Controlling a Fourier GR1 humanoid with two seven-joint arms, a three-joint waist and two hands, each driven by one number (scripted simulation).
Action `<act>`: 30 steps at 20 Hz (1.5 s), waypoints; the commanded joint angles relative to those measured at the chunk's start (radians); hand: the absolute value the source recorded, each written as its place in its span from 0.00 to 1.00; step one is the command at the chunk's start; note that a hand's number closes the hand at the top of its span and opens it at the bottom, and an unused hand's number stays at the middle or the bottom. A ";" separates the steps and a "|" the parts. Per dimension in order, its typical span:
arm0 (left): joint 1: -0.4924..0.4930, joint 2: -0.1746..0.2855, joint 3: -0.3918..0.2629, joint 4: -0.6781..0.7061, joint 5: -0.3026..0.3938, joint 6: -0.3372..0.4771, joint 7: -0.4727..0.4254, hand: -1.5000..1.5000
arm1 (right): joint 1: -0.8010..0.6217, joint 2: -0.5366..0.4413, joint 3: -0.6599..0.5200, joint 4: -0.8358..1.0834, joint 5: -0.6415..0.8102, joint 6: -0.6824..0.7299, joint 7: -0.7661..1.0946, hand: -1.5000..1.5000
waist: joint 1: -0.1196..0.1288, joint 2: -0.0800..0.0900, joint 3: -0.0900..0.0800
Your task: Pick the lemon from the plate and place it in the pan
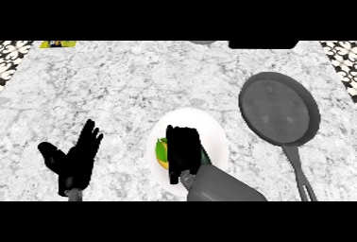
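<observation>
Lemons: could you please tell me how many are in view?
1 lemon, on the white plate, largely covered by the right hand; another might be hidden beneath it.

The small yellow-green lemon [161, 152] is lying on the left part of the round white plate [209, 124]. It is showing only its left edge, the rest being covered by the black right hand [183, 150]. The round dark grey frying pan [279, 111] is lying flat just to the right of the plate, slightly farther back, with its long handle pointing toward the view's lower edge.
</observation>
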 commanded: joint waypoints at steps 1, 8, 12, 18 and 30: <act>0.042 0.030 0.024 -0.034 0.027 -0.033 0.022 0.50 | 0.006 -0.001 0.045 -0.135 0.144 0.012 0.129 1.00 | -0.010 -0.002 -0.001; -0.009 -0.009 0.024 0.037 -0.003 0.012 -0.010 0.50 | -0.070 -0.029 -0.015 -0.339 0.428 0.011 0.298 1.00 | -0.043 -0.008 -0.001; 0.009 -0.001 0.014 -0.019 -0.003 0.015 0.025 0.50 | -0.042 -0.030 -0.124 -0.454 0.474 0.094 0.319 1.00 | -0.030 -0.006 0.000; 0.038 -0.023 0.005 -0.006 -0.007 0.003 -0.007 0.50 | 0.029 -0.035 -0.261 -0.510 0.503 0.108 0.250 1.00 | -0.014 0.002 0.000; -0.015 -0.048 0.011 0.058 -0.029 -0.003 -0.034 0.50 | 0.011 -0.211 -0.662 -0.276 0.405 -0.085 -0.135 1.00 | -0.001 0.008 0.000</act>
